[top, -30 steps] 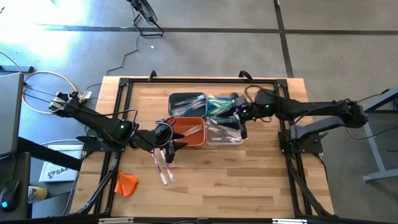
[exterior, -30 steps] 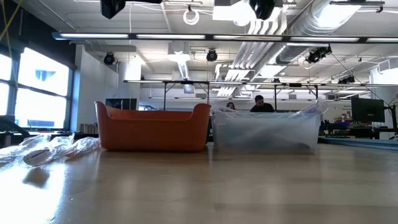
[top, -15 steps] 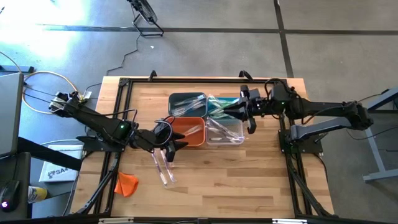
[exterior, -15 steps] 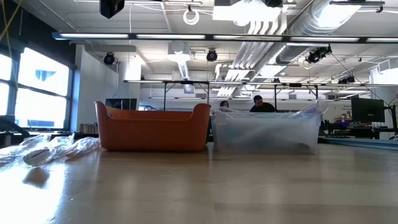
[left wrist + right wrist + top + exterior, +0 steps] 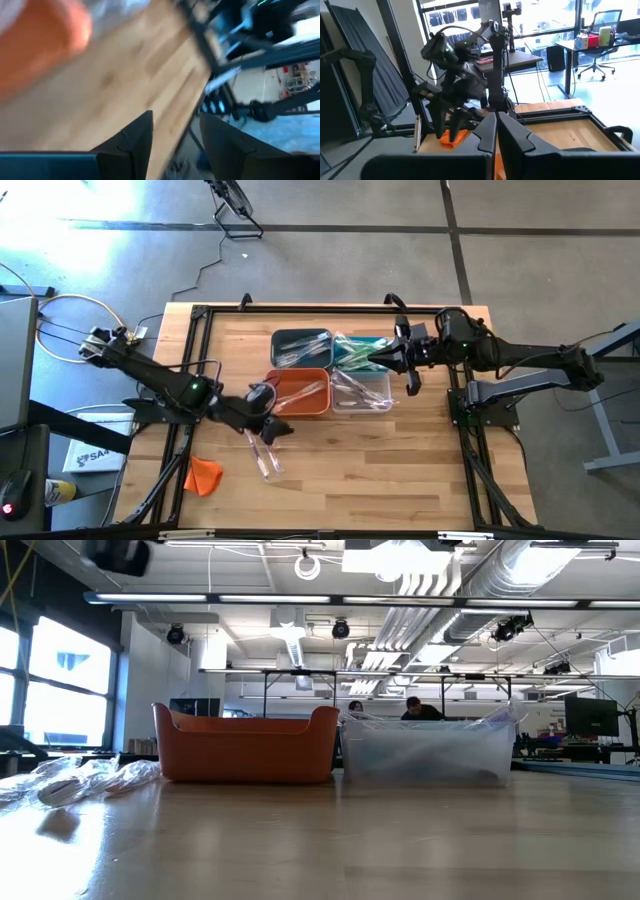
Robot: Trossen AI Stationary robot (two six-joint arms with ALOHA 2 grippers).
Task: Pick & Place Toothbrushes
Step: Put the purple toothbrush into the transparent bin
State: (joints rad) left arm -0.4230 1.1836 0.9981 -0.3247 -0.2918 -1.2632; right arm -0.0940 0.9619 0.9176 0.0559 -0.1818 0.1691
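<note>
No writing readable on the toothbrushes (image 5: 262,455) or orange bin (image 5: 300,392)

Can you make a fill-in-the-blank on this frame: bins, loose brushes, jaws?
1. In the high view, the bin right of the orange bin is the ____ one.
2. The wrapped toothbrushes lying outside the bins rest on the wooden ____.
3. The right gripper, beside the teal bin, has its jaws ____.
4. The orange cloth lump lies near the table's front-____ corner in the high view.

Missing words: clear; table; shut; left
</note>
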